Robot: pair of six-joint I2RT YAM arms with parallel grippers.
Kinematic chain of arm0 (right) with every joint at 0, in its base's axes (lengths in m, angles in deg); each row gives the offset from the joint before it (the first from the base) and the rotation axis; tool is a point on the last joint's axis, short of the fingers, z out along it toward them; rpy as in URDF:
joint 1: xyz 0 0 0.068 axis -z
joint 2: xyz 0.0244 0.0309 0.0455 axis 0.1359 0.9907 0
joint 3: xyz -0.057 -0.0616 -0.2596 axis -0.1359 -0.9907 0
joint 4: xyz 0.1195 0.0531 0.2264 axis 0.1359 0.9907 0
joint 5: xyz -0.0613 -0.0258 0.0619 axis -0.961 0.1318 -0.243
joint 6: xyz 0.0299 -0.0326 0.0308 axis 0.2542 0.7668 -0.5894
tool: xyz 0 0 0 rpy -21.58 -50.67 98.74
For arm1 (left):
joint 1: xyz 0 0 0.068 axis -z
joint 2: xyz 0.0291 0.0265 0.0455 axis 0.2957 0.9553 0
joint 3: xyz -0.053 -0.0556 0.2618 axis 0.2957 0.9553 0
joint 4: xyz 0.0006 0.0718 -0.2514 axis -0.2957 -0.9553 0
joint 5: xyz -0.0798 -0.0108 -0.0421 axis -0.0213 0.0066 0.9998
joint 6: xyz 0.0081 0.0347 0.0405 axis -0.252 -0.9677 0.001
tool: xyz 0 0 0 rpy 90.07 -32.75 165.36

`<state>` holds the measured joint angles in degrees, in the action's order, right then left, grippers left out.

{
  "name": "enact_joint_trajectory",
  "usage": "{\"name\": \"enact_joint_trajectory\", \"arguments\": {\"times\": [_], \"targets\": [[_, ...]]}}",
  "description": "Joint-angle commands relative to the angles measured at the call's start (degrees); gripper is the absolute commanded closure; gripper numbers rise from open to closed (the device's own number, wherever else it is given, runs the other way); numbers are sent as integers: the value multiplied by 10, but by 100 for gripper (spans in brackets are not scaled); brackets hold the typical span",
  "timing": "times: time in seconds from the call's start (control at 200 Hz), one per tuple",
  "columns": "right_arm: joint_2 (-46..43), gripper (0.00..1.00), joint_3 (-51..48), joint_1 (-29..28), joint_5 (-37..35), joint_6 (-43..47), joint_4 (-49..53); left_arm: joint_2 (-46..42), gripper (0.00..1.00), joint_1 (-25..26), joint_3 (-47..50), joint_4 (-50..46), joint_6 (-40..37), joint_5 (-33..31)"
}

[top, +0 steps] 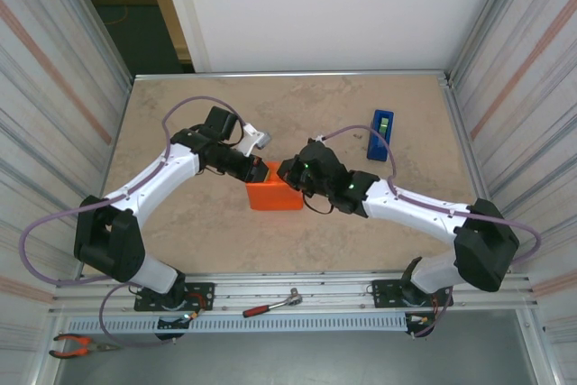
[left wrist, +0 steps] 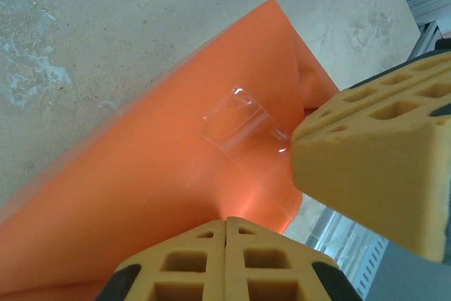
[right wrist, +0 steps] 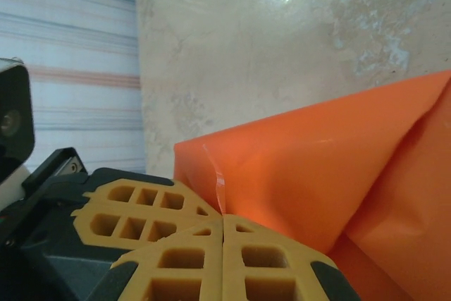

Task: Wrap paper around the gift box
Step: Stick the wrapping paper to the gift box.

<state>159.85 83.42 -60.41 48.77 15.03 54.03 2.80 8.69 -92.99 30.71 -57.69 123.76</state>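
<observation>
The paper [top: 275, 197] is a bright orange skin folded round a box-sized parcel in the middle of the table; the gift box itself is hidden under it. My left gripper [top: 267, 171] is shut, its tips resting on the parcel's top far edge. My right gripper [top: 287, 174] is shut too and meets it tip to tip from the right. In the left wrist view my shut left gripper [left wrist: 225, 220] touches the orange paper [left wrist: 141, 188] near a piece of clear tape [left wrist: 239, 122], with the right arm's fingers [left wrist: 373, 167] beside it. In the right wrist view my right gripper [right wrist: 223, 218] presses the paper [right wrist: 324, 160] by a tape strip [right wrist: 220, 182].
A narrow blue tape dispenser [top: 381, 134] stands at the back right of the table. On the near rail lies a red-handled ratchet [top: 270, 304], and in front of the rail at the left orange pliers [top: 77, 345]. Corrugated walls [top: 54, 87] close in both sides.
</observation>
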Motion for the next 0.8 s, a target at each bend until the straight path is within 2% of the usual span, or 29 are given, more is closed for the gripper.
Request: {"name": "enact_joint_trajectory", "arguments": {"times": [0.0, 0.792], "targets": [[7, 100, 14, -12, -59, -29, 1, 7, 100, 4, 27, -39, -9, -32], [28, 100, 5, -22, -47, -39, -6, 14, 100, 4, 26, -38, -11, -29]]}}
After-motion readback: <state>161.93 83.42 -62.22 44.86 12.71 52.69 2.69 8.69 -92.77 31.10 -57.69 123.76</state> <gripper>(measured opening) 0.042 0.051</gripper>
